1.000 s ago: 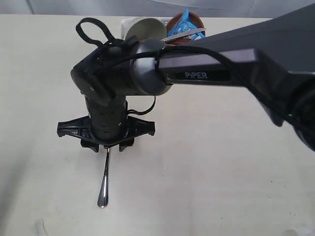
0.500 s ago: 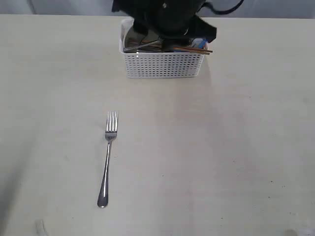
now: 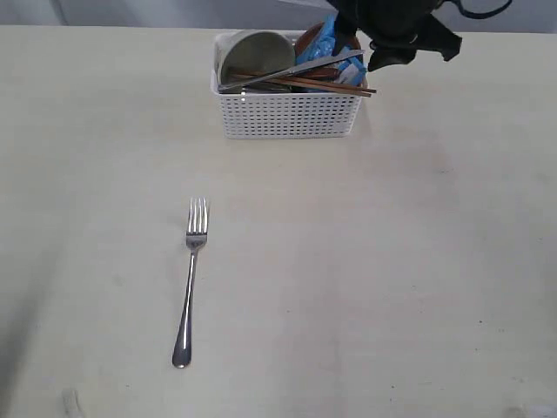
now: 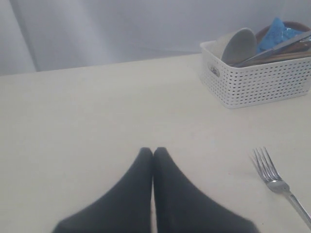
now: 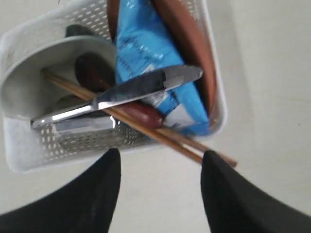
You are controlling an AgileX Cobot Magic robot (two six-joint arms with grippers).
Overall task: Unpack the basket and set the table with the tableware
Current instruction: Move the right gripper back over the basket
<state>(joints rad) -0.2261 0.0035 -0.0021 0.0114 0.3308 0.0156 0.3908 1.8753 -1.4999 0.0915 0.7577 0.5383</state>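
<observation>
My right pincer (image 5: 160, 154) hangs spread, gripping nothing, over the basket (image 5: 73, 145), which holds the knife (image 5: 121, 94), chopsticks (image 5: 184, 141) and bowl (image 5: 29, 77). My left pincer (image 4: 153, 154) is pressed together above the tabletop (image 4: 73, 121), with the fork (image 4: 272, 177) lying nearby.

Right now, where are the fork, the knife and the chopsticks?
fork (image 3: 190, 287): exterior view, middle of the handle.
knife (image 5: 121, 95): right wrist view, blade near the handle.
chopsticks (image 5: 194, 146): right wrist view, stretch near the protruding tips.
</observation>
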